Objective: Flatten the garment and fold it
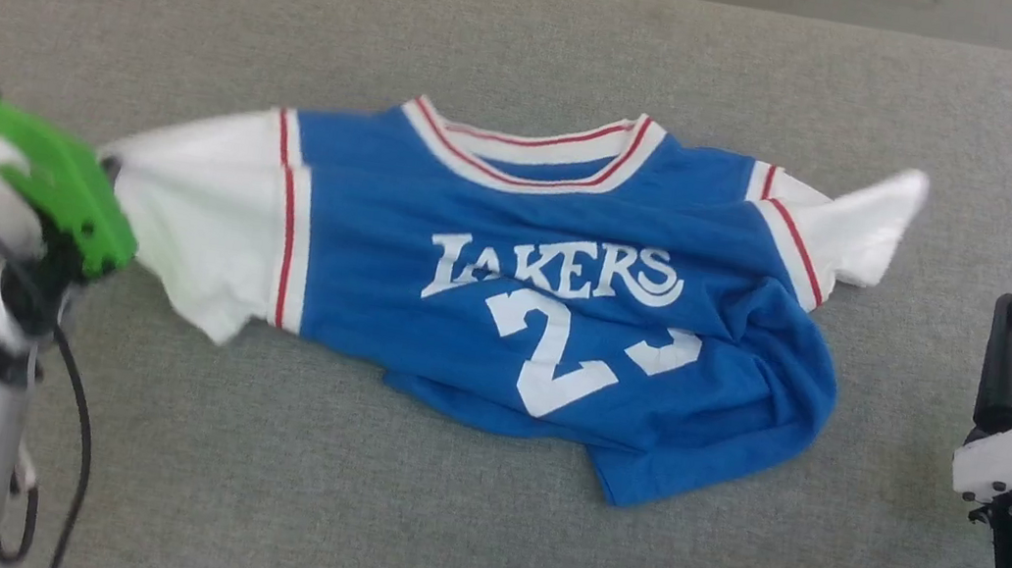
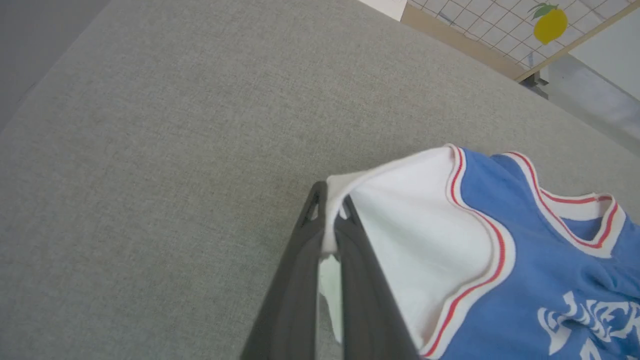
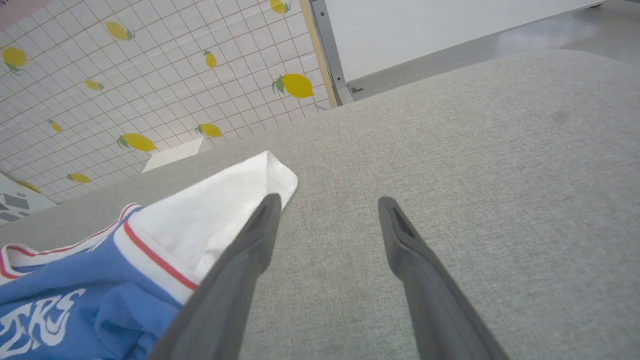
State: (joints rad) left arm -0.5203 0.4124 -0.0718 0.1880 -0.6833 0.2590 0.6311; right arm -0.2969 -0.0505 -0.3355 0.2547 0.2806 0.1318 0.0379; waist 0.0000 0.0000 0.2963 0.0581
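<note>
On the grey surface (image 1: 503, 26), my left gripper (image 2: 330, 200) pinched one sleeve (image 2: 400, 235) of the soft, light garment (image 1: 561, 312); my right gripper (image 3: 325, 210), spread, seemed best aimed at the other sleeve (image 3: 220, 210).

This is looking like a staged test room, a lab set dressed up as a kitchen, not a lived-in home. Ahead of the right gripper (image 3: 330, 205), past the far edge of the grey fabric-covered table (image 3: 500, 175), a wall panel (image 3: 150, 75) printed with white tiles and yellow lemons is standing next to a plain white board (image 3: 425, 30) and a bare, smooth grey floor (image 3: 525, 35). Ahead and to the right of the left gripper (image 2: 330, 195), a matching lemon print (image 2: 550, 22) is showing behind a tan edge.
</note>
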